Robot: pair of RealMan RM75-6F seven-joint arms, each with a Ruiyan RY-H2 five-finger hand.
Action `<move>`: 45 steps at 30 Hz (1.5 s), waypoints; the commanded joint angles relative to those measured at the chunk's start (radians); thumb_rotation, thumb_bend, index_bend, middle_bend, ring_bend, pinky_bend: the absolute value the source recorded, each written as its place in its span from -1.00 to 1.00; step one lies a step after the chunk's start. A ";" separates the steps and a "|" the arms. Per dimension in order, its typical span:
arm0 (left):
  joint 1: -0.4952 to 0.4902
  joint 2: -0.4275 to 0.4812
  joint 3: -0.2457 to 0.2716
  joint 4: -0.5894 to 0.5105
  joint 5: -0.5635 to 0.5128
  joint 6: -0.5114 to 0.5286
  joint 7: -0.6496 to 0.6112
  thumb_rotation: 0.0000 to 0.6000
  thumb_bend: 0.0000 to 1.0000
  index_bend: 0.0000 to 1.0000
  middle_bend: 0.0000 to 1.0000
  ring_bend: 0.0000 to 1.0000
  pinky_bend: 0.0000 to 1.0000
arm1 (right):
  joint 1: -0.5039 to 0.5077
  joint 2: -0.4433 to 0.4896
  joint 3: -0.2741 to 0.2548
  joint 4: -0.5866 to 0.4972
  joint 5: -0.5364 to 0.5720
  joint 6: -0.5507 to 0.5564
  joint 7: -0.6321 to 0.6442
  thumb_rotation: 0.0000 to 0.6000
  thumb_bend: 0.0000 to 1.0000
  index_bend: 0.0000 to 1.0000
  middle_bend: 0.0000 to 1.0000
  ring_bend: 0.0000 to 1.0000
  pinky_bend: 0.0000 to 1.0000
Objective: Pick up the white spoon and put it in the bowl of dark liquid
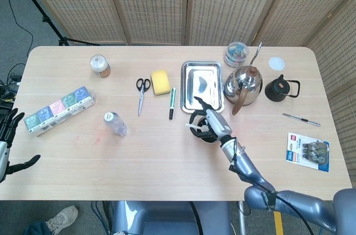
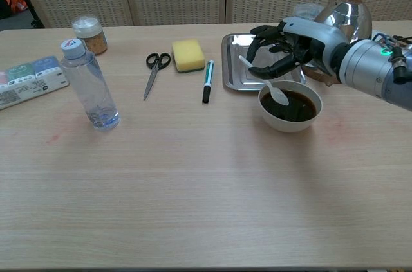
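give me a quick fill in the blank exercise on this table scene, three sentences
1. The right hand holds the white ____ over the bowl of dark liquid.
2. The yellow sponge lies between the scissors and the metal ____.
3. The green-capped marker lies just below the ____ in the chest view.

Missing words: spoon; tray; sponge

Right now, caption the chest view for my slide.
Right hand holds the white spoon, its tip over the bowl of dark liquid.

The bowl (image 2: 290, 106) sits before the tray (image 2: 239, 66), with the kettle (image 2: 346, 24) right of the tray.
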 commanded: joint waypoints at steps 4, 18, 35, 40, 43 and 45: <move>-0.001 -0.001 -0.003 0.000 -0.006 -0.003 0.003 1.00 -1.00 -0.96 -1.00 -1.00 -1.00 | 0.001 -0.020 -0.004 0.038 -0.004 -0.019 0.026 1.00 -0.17 0.12 -1.00 -1.00 -1.00; -0.003 -0.006 -0.006 0.001 -0.020 -0.009 0.013 1.00 -1.00 -0.96 -1.00 -1.00 -1.00 | 0.020 -0.080 0.004 0.167 -0.023 -0.053 0.072 1.00 -0.17 0.12 -1.00 -1.00 -1.00; -0.007 -0.013 -0.005 -0.001 -0.027 -0.021 0.035 1.00 -1.00 -0.96 -1.00 -1.00 -1.00 | -0.005 -0.055 0.008 0.225 -0.069 -0.033 0.125 1.00 -0.17 0.12 -1.00 -1.00 -1.00; -0.011 -0.018 0.001 -0.004 -0.018 -0.029 0.052 1.00 -1.00 -0.96 -1.00 -1.00 -1.00 | -0.037 -0.009 -0.013 0.174 -0.093 -0.022 0.139 1.00 -0.17 0.12 -1.00 -1.00 -1.00; -0.011 -0.020 0.001 -0.006 -0.018 -0.029 0.057 1.00 -1.00 -0.96 -1.00 -1.00 -1.00 | -0.053 0.017 -0.024 0.145 -0.110 -0.009 0.141 1.00 -0.17 0.12 -1.00 -1.00 -1.00; -0.012 -0.021 0.001 -0.007 -0.019 -0.031 0.059 1.00 -1.00 -0.96 -1.00 -1.00 -1.00 | -0.061 0.030 -0.029 0.127 -0.114 -0.006 0.142 1.00 -0.17 0.12 -1.00 -1.00 -1.00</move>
